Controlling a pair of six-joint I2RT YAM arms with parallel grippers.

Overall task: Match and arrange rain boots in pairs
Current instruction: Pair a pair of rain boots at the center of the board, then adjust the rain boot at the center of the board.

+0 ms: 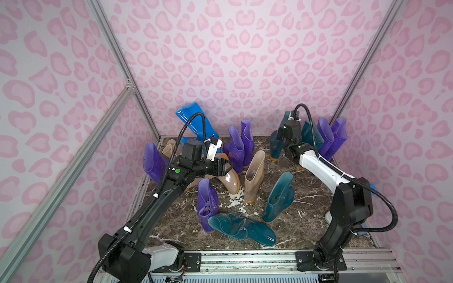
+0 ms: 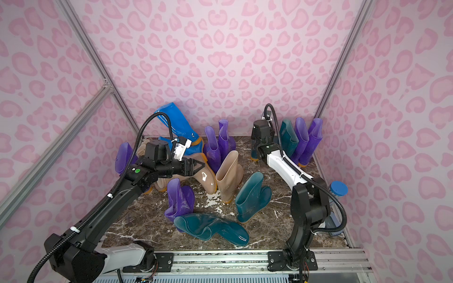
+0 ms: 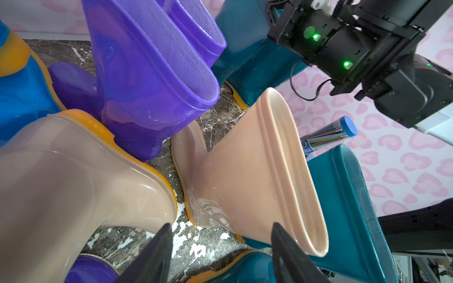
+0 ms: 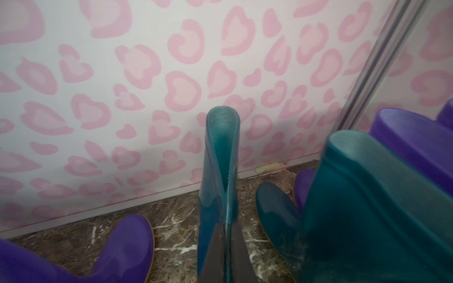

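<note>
Two-arm station, viewed from the near edge of the dark marble tabletop [image 1: 306, 220]. The right gripper [image 4: 228, 254] reached toward the far right corner, its jaws pinched together on the cuff of the held teal boot [image 4: 219, 171], which stood upright close to the far edge. Just beside it stood the corner teal boot [image 4: 367, 208] and, deeper in the same corner, the corner purple boots [image 1: 327, 136], both upright.

The left gripper [image 3: 220, 254] hung over the middle of the tabletop with its jaws apart and nothing between them. It was above the toe of the lying beige boot [image 3: 73, 183] and near the upright beige boot [image 3: 257, 171].

The bright blue boot [image 1: 192, 120] leaned against the back wall at the far edge. The purple pair [image 1: 236, 149] stood side by side at the middle of that edge. The lone purple boot [image 1: 152, 160] stood at the left edge. The far beige boots [image 1: 169, 148] lay near the far left corner, partly hidden by the left arm.

Toward the near edge, the near purple boot [image 1: 207, 201] stood touching the lying teal boot [image 1: 235, 226]. The leaning teal boot [image 1: 279, 196] stood between the middle and the right edge. A blue-capped cylinder [image 2: 338, 188] stood at the right edge behind the right arm.
</note>
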